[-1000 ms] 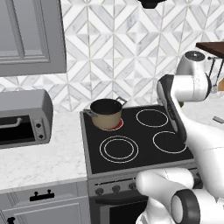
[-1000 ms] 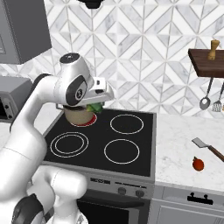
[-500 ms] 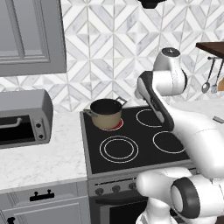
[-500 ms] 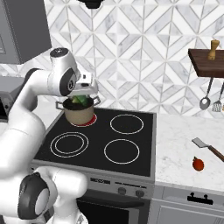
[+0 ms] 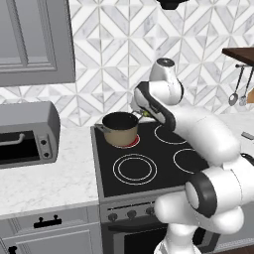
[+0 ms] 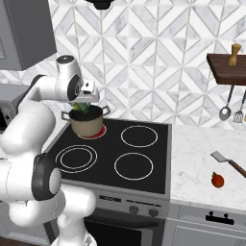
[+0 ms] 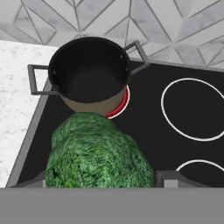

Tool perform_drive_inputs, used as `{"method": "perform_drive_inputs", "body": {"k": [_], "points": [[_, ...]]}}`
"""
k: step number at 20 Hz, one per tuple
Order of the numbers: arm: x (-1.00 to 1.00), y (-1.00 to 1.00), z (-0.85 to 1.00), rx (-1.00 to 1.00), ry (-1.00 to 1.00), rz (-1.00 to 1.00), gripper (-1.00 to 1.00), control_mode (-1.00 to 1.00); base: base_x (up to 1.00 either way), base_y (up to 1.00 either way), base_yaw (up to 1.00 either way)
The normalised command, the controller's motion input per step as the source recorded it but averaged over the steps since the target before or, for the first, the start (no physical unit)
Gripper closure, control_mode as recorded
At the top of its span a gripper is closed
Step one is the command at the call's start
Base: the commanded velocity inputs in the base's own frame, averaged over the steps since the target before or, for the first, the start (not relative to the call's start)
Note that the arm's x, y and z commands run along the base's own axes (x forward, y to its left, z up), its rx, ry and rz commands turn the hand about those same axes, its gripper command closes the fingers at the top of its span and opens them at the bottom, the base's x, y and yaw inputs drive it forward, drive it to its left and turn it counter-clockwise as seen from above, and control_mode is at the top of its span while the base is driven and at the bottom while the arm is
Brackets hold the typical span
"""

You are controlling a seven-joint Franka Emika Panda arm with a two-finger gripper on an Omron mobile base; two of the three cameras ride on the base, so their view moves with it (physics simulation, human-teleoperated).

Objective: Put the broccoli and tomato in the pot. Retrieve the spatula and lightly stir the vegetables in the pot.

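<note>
Kitchen setting, rendered: grey-and-white diamond-tiled wall, white speckled stone desk (image 6: 197,153) on both sides of a black glass four-ring stovetop (image 6: 120,149). Item one, round tan-sided cooking pot (image 5: 120,129) with dark inside, dark rim and two small metal side handles: stands on the rear left ring, which glows red beneath it; the hand view shows its inside bare. Item two, lumpy bright-green broccoli floret (image 7: 98,155): pinched between the dark fingertips (image 7: 168,178) of the two-finger gripper (image 6: 82,108), jaws spread wide about it; carried in the air just beside the pot's rim on its right side, green showing at the rim in both base views; whether it hangs over the opening or a little short of it cannot be told. Item three, small round red tomato (image 6: 217,180): resting on the desk right of the stove, near the front edge. Item four, slim spatula with flat squarish grey metal blade and dark reddish-brown handle (image 6: 228,163): lying on the desk just behind the tomato, apart from it, handle running off the picture's right edge. Also present: grey toaster oven (image 5: 27,131) on the desk left of the stove; brown wooden wall shelf (image 6: 226,67) at upper right, with silver utensils (image 6: 226,111) hanging beneath it.
</note>
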Motion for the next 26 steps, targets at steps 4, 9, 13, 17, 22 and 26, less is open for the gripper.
{"method": "perform_drive_inputs", "body": {"k": [4, 9, 13, 17, 22, 26], "points": [[0.61, 0.29, -0.59, 0.04, 0.01, 0.00, 1.00, -1.00, 0.00, 0.00, 0.00], [0.70, 0.25, -0.42, 0.03, 0.00, 0.00, 1.00, -1.00, 0.00, 0.00, 0.00], [0.61, 0.32, -0.45, 0.00, 0.00, 0.00, 1.00, -1.00, 0.00, 0.00, 0.00], [0.47, 0.31, -0.50, 0.00, 0.00, 0.00, 1.00, -1.00, 0.00, 0.00, 0.00], [0.30, 0.11, -0.35, 0.00, 0.00, 0.00, 1.00, -1.00, 0.00, 0.00, 0.00], [0.27, 0.01, -0.27, 0.00, 0.01, 0.00, 1.00, -1.00, 0.00, 0.00, 0.00]]}}
